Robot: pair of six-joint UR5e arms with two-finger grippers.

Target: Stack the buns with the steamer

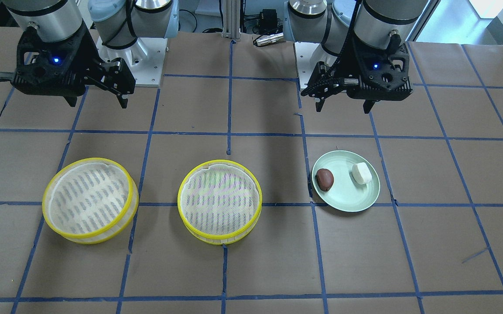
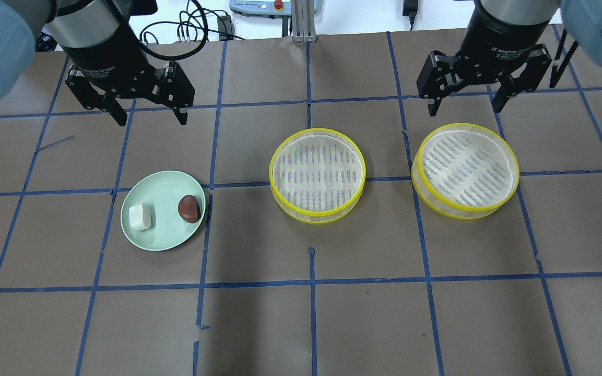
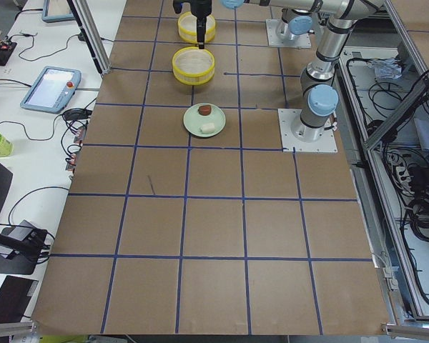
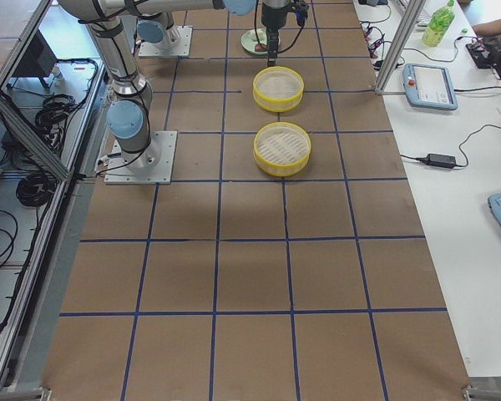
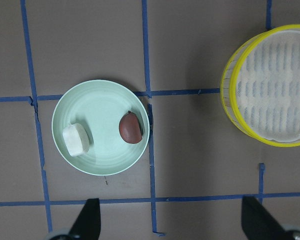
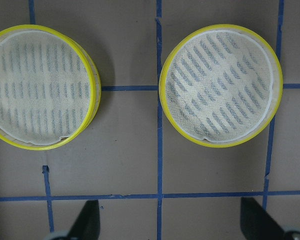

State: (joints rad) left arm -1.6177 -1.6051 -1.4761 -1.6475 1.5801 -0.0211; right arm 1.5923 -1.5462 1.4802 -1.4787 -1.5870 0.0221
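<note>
buns (image 2: pixel 189 208) are seen on the plate (image 2: pixel 161 176); left gripper (image 2: pixel 151 119) and right gripper (image 2: pixel 465 108) are held spread, empty. pickup is pending: descent onto the plate is needed.

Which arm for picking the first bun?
Left. The left hand, open, hovers nearest the plate with the brown bun and white bun; the right hand hangs by the far steamer, the middle steamer between.

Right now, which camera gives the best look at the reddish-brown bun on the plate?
The left wrist-mounted view: straight down on the reddish-brown bun, close and unblocked, on the green plate. Overhead and front-facing views show it smaller; exterior left, a speck; exterior right, not discernibly.
</note>
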